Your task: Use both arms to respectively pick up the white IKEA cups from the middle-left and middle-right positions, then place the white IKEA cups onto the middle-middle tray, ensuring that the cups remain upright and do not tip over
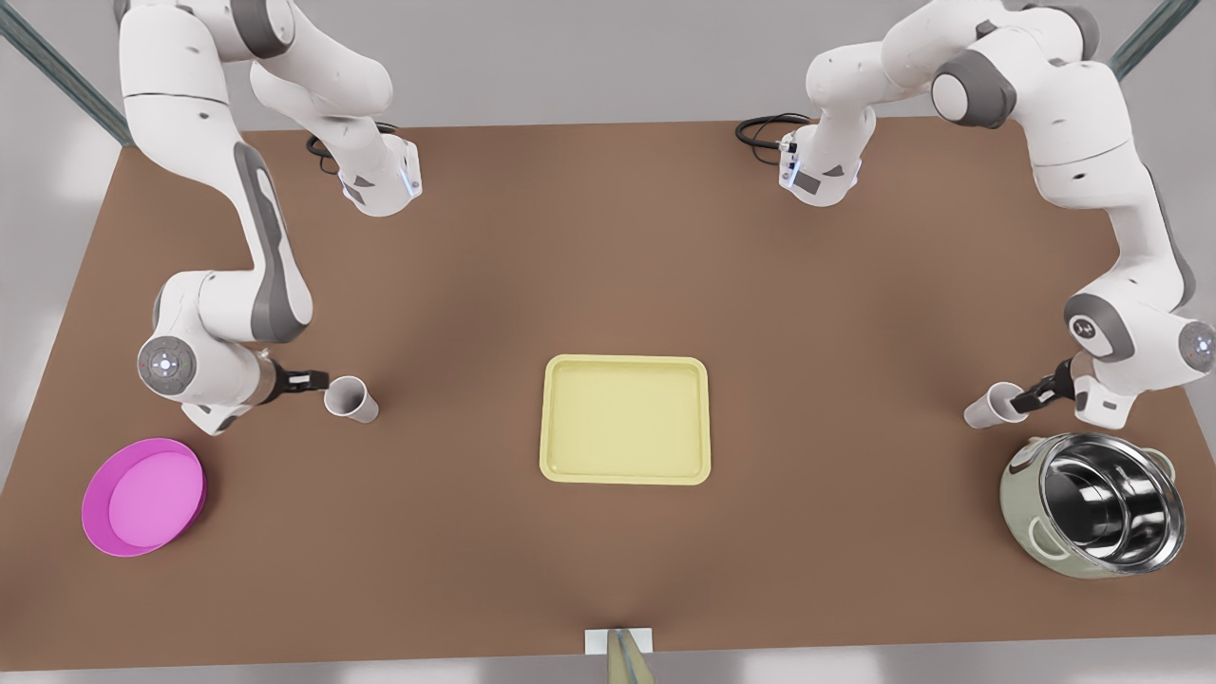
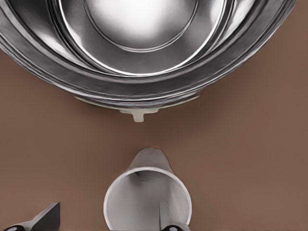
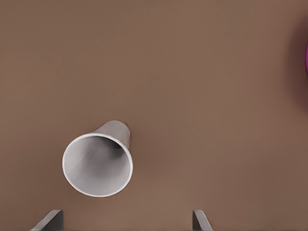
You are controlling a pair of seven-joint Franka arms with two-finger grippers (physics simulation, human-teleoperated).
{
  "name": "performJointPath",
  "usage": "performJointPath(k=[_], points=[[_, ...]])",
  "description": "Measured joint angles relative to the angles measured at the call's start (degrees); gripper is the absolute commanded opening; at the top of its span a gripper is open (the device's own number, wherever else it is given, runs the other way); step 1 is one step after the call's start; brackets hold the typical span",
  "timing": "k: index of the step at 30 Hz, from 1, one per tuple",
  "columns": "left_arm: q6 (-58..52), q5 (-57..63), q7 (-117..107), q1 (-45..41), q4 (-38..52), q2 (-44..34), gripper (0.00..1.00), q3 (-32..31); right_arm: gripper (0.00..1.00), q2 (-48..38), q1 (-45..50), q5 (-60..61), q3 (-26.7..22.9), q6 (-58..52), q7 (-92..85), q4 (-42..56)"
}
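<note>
white arms bend low over the brown table (image 1: pixel 608 285). left gripper (image 1: pixel 1031 394), at the front view's right beside the steel pot (image 1: pixel 1092 503), has its fingers spread around one cup's (image 1: pixel 991 405) rim. right gripper (image 1: pixel 318 381) hangs open next to the other cup (image 1: pixel 350 399), near the pink dish (image 1: pixel 142 494). yellow tray (image 1: pixel 625 420) lies between them.

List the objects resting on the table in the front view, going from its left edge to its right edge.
Pink dish → cup beside the right end effector → yellow tray → cup at the left end effector → steel pot.
</note>
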Motion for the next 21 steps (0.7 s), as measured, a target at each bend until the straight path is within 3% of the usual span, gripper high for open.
performJointPath(k=[3, 4, 5, 6, 8, 12, 15, 19, 21], points=[[1.62, -0.81, 0.82, 0.05, -0.11, 2.09, 1.00, 0.02, 1.00, 1.20, -0.45, 0.12, -0.05, 4.02, -0.29, -2.38], [2.20, -1.01, 1.05, 0.06, -0.12, 2.49, 0.95, 0.01, 1.00, 2.89, -0.47, 0.16, -0.05, 5.72, -0.37, -2.37], [2.68, -1.58, 1.25, 0.04, -0.12, 2.69, 0.67, -0.01, 1.00, 4.25, -0.47, 0.18, -0.06, 7.36, -0.44, -2.46], [3.02, -2.11, 1.42, 0.07, -0.12, 2.76, 0.51, -0.02, 1.00, 5.04, -0.47, 0.18, -0.06, 8.78, -0.51, -2.55], [3.47, -2.66, 1.62, 0.15, -0.12, 2.71, 0.31, -0.01, 1.00, 5.88, -0.49, 0.21, -0.04, 11.10, -0.63, -2.82], [3.08, -2.66, 1.42, -0.11, -0.08, 2.41, 0.21, -0.02, 1.00, 5.86, -0.79, 0.18, -0.03, 13.99, -0.87, -5.01], [1.97, -3.23, 1.69, -1.05, -0.05, -0.28, 0.21, -0.02, 1.00, 6.02, -0.90, 0.17, -0.03, 15.65, -1.02, -7.30], [-1.24, -3.93, 1.10, -12.68, 0.32, -9.25, 0.21, -0.08, 0.99, 6.47, -0.91, 0.18, -0.04, 18.78, -1.17, -10.40], [-2.28, -4.78, 0.04, -19.65, 1.99, -9.55, 0.21, -1.68, 0.68, 7.02, -0.91, 0.26, -0.05, 19.81, -1.32, -10.50]])
